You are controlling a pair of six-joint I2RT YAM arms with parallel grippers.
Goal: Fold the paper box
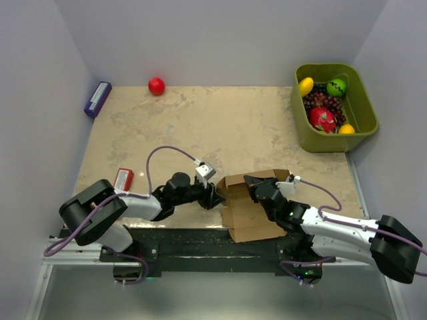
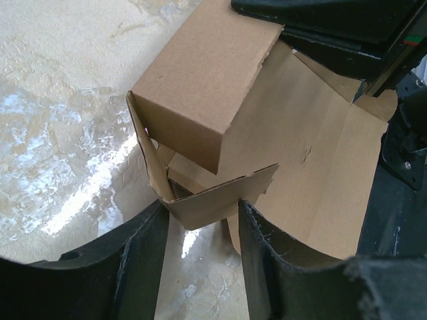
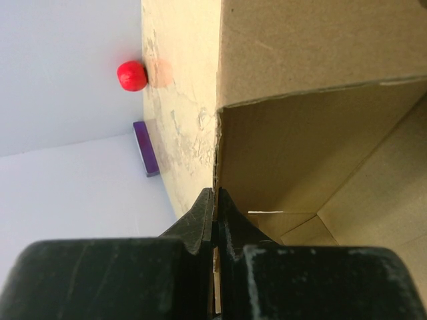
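Right gripper point(image 3: 215, 200): we find jaws pinched together on thin wall edge of paper box point(image 3: 300, 53). Left gripper point(image 2: 202, 217): jaws apart, straddling small folded flap; we cannot confirm contact. We note box half-erected at near edge of table point(image 1: 200, 120), between both arms. Red ball point(image 3: 132, 75) and purple box point(image 3: 145, 148) at far left.

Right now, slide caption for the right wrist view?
Right gripper pinching a wall of the half-folded paper box, red ball and purple box beyond.

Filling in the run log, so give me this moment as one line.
phase: mid-fold | paper box: partly folded | left gripper: open around a flap | right gripper: shut on box wall
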